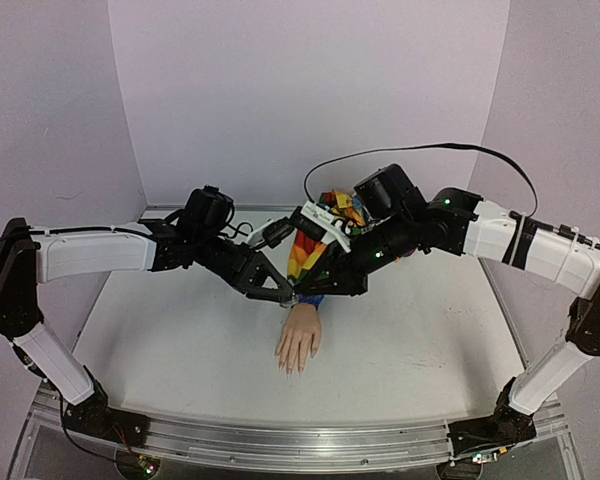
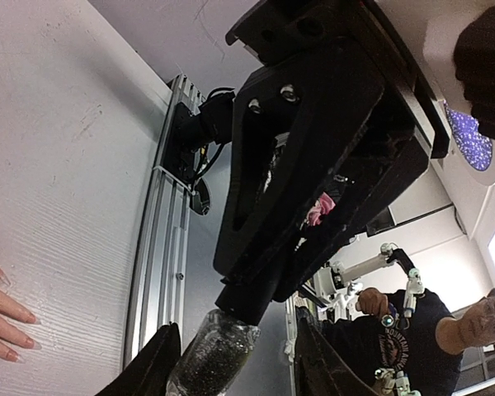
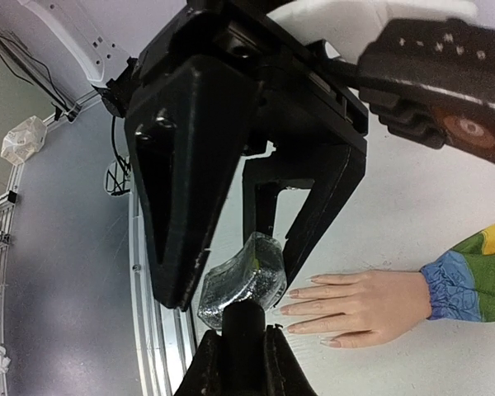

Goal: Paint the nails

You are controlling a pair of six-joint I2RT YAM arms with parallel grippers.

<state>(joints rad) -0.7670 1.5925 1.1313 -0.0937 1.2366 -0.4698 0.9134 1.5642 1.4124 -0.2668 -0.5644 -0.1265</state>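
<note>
The mannequin hand [image 1: 300, 342] lies palm down on the white table, its rainbow sleeve [image 1: 308, 252] running back under the arms. Its nails [image 3: 293, 293] look pale pink; fingertips also show in the left wrist view [image 2: 8, 307]. A small glass bottle [image 3: 246, 279] of dark glittery polish hangs in the air above the wrist. My left gripper [image 2: 231, 363] holds the bottle's body [image 2: 213, 356] between its fingers. My right gripper [image 3: 243, 356] is shut on the bottle's black cap [image 3: 244, 323]. Both grippers meet above the wrist, the left [image 1: 278, 292] and the right [image 1: 312, 288].
An aluminium rail [image 1: 280, 445] runs along the table's near edge. Lilac walls [image 1: 300, 90] close the back and sides. A black cable [image 1: 410, 150] arcs over the right arm. A person [image 2: 470, 330] sits beyond the table.
</note>
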